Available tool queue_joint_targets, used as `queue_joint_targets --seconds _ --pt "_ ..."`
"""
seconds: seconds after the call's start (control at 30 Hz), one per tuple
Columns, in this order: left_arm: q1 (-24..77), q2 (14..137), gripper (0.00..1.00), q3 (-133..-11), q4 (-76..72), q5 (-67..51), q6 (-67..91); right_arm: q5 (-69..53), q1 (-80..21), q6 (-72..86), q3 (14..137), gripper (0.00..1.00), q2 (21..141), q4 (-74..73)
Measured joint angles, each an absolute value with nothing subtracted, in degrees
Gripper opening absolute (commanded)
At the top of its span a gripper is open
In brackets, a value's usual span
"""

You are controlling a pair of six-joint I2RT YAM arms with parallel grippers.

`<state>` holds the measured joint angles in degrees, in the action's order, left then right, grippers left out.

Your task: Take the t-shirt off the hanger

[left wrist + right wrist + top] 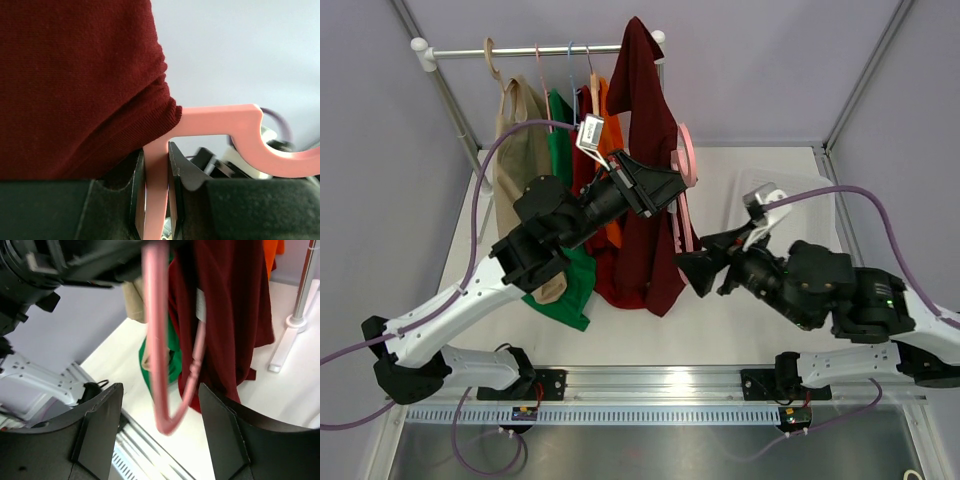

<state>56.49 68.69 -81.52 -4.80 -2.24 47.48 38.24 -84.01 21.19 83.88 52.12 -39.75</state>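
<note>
A dark red t-shirt [645, 150] hangs on a pink hanger [687, 160] in front of the clothes rail. My left gripper [663, 186] is shut on the hanger; in the left wrist view its jaws [156, 200] clamp the pink neck just below the hook, with the red shirt [75, 85] bunched to the left. My right gripper [693, 268] is open and empty just short of the hanger's lower end. In the right wrist view the pink hanger's corner [165, 420] hangs beyond the gripper [160, 435], apart from both fingers, with the shirt [230, 315] behind it.
The white rail [520, 48] carries tan [520, 140], green [560, 150] and orange [605, 110] garments. The green one trails onto the table [575, 290]. A clear bin [765, 190] sits at the back right. The rack's post [300, 290] stands at the right.
</note>
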Motion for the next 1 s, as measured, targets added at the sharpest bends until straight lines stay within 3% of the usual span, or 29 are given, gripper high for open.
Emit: queue_joint_targets --seconds 0.13,0.3,0.33,0.4,0.47,0.57,0.6,0.63,0.67,0.7,0.77,1.0 --pt "56.49 70.22 0.00 -81.56 -4.45 -0.84 47.64 42.02 -84.01 19.16 86.50 0.64 59.02 -40.14" --pt "56.47 70.24 0.00 -81.60 -4.62 -0.32 48.03 46.81 -84.01 17.65 86.43 0.46 60.84 -41.93" --pt "56.47 70.24 0.00 -81.60 -4.64 -0.23 48.10 47.62 -84.01 17.47 86.43 0.36 60.62 -41.91" --pt "56.49 70.24 0.00 -81.60 -4.64 -0.21 48.40 49.15 -84.01 16.88 86.43 0.32 60.18 -41.89" --pt "56.47 70.24 0.00 -81.60 -4.84 -0.10 48.56 50.04 -84.01 16.73 86.43 0.22 59.96 -41.87" --pt "56.47 70.24 0.00 -81.60 -4.84 0.08 48.58 50.50 -84.07 16.36 86.46 0.18 60.18 -41.82" --pt "56.47 70.24 0.00 -81.60 -4.75 0.08 48.58 50.59 -84.12 16.25 86.46 0.20 60.29 -41.82" --pt "56.47 70.24 0.00 -81.60 -4.73 0.05 48.56 50.72 -84.14 16.21 86.46 0.28 60.29 -41.80" --pt "56.47 70.24 0.00 -81.60 -4.73 -0.10 48.58 50.59 -84.16 16.14 86.43 0.59 60.29 -41.80" --pt "56.47 70.24 0.00 -81.60 -4.75 -0.45 48.77 50.24 -84.18 16.27 86.41 0.73 60.16 -41.71" --pt "56.47 70.02 0.00 -81.60 -4.56 -1.91 48.95 48.36 -84.18 15.79 86.00 0.87 59.29 -41.71" --pt "56.47 64.10 0.00 -79.35 -2.39 -10.31 50.94 32.16 -84.18 12.25 81.10 0.86 47.13 -37.71"
